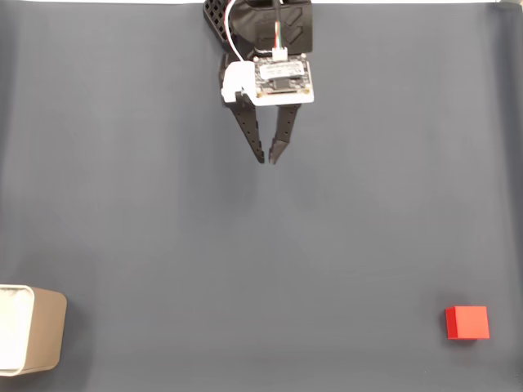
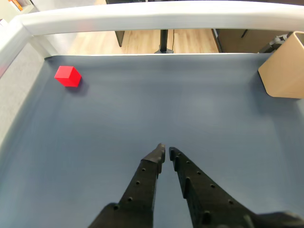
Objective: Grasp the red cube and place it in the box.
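The red cube [image 1: 467, 322] sits on the dark mat at the lower right of the fixed view; in the wrist view the cube [image 2: 67, 76] lies far off at the upper left. The beige box [image 1: 47, 331] stands at the lower left edge, its white inside partly cut off by the frame; the wrist view has the box [image 2: 284, 71] at the far right edge. My gripper [image 1: 267, 158] hangs near the top centre, far from both, with its black fingers drawn together and nothing between them. Seen from the wrist, the gripper [image 2: 166, 151] tips almost touch.
A dark grey mat [image 1: 261, 245] covers the whole work surface. A white rail [image 2: 156, 16] borders the mat's far side in the wrist view, with a wooden floor and furniture legs beyond it.
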Action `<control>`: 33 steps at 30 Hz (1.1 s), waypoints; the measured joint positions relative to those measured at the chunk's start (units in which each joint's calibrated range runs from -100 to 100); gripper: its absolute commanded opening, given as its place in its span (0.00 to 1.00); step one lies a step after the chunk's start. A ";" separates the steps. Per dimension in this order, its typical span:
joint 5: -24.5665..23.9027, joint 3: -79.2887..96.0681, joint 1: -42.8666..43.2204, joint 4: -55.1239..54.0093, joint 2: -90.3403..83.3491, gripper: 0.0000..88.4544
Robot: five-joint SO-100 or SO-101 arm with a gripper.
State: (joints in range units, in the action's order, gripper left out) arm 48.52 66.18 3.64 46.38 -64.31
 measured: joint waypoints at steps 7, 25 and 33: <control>-0.10 -9.58 2.97 -0.08 9.47 0.02; 1.42 -33.54 12.31 -0.72 34.30 0.02; 2.20 -41.86 15.06 -1.83 44.12 0.05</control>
State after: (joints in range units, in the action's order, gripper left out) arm 50.72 24.32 18.69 44.55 -20.19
